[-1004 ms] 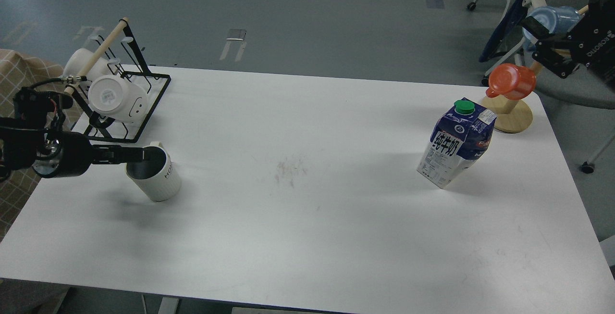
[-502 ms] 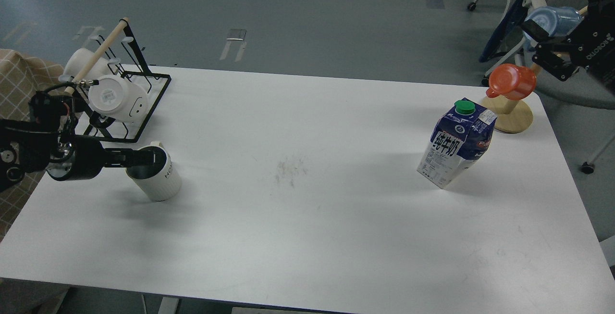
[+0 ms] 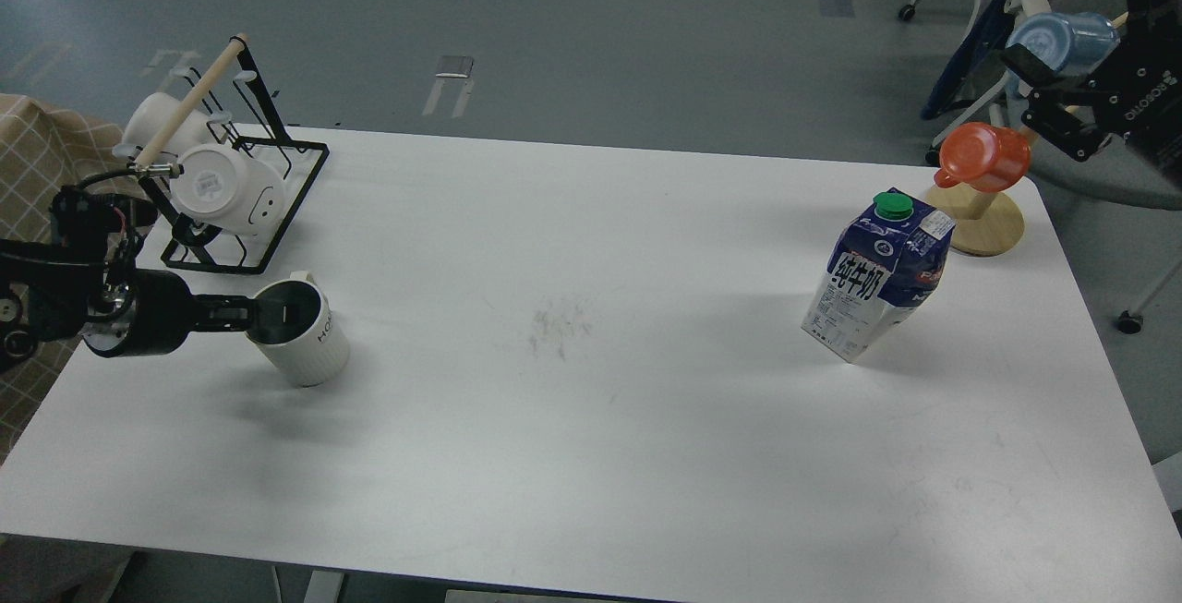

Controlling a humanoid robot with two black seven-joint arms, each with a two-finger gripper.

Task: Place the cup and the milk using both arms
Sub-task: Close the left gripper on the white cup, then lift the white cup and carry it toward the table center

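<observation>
The cup [image 3: 305,344], a white ribbed mug with a dark inside, stands on the table at the left. My left gripper [image 3: 268,312] comes in slanting steeply down from the left. Its dark fingertips lie over the mug's rim and mouth, and I cannot tell the two fingers apart. The milk [image 3: 877,275], a tall blue-and-white carton with a green cap, stands upright at the right of the table. My right gripper [image 3: 1039,95] is open and empty. It hangs beyond the table's far right corner, well above and right of the carton.
A black wire rack [image 3: 235,201] with smooth white mugs [image 3: 226,187] stands at the far left, just behind the cup. A wooden stand [image 3: 986,224] holds an orange cup [image 3: 983,155] and a blue cup [image 3: 1062,35] beside my right gripper. The white table [image 3: 591,381] spreads between cup and carton.
My left gripper has shifted slightly down and right, its tips further over the mug's mouth. The mug stays put. My right gripper has drifted slightly down.
</observation>
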